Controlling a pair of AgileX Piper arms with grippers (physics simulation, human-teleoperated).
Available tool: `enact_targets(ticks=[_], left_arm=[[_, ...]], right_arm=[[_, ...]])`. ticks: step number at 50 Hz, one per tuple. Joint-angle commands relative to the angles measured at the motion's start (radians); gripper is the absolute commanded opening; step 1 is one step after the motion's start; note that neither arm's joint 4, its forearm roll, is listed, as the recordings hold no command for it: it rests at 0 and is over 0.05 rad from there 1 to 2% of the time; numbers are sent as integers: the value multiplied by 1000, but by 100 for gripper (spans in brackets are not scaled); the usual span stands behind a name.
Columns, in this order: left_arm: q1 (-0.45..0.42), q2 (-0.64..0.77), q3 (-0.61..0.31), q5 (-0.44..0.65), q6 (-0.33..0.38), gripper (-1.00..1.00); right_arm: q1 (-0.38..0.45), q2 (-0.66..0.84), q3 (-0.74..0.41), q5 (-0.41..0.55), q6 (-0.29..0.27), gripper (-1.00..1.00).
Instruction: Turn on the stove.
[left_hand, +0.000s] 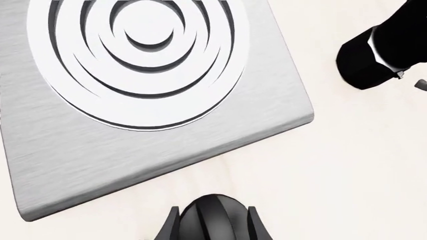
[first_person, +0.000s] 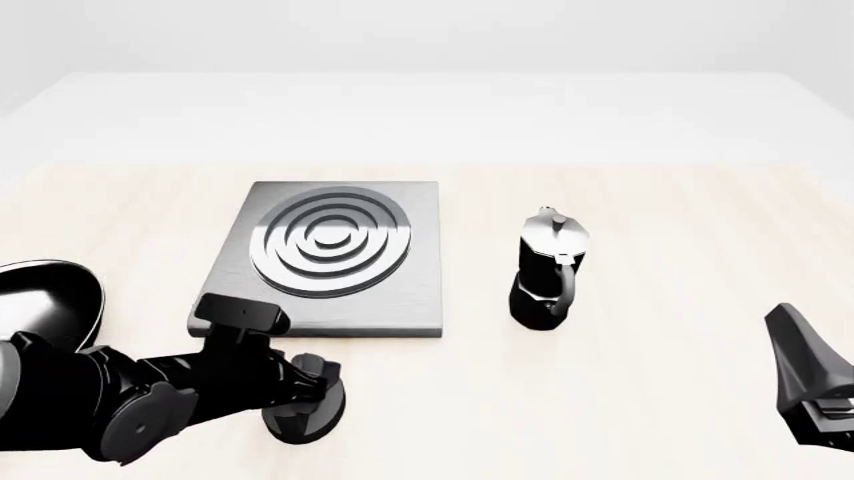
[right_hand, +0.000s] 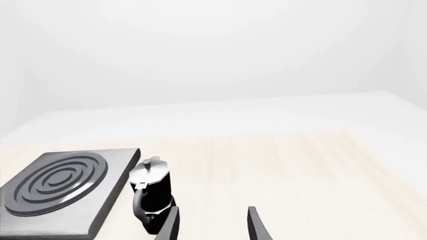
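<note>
Left gripper on the knob at the bench's near edge — right gripper idle at the near right corner

At the far left edge of the bench lies a black frying pan (first_person: 47, 300), partly hidden by the left arm. The left gripper (first_person: 310, 395) sits at the near edge, its fingers (left_hand: 171, 227) open astride the black ridged knob (left_hand: 213, 220), just in front of the middle of the stove's near edge. The stove (first_person: 400, 290) lies flat left of the bench's middle, its silver burner rings (first_person: 330, 243) facing up. Right of it, apart from the slab, a moka pot (first_person: 547, 270) stands upright. The right gripper (right_hand: 212, 225) hangs by the near right corner — fingers spread, holding nothing
</note>
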Motion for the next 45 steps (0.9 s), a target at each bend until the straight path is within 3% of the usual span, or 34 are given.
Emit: enact_targets(ticks=[1,11,24,25,26,45], left_arm=[[-26,80,-2,-20,-57,100],[-24,108,-8,-29,-61,100],[112,43,-2,7,9,100],[128,43,0,6,15,100],[198,25,15,5,44,100],[286,-21,32,14,73,100]], right_arm=[[3,15,1,-11,6,100],[7,37,1,-28,10,100],[13,68,1,-52,12,100],[13,65,1,-50,11,100],[15,64,2,-47,11,100],[16,68,1,-49,7,100]])
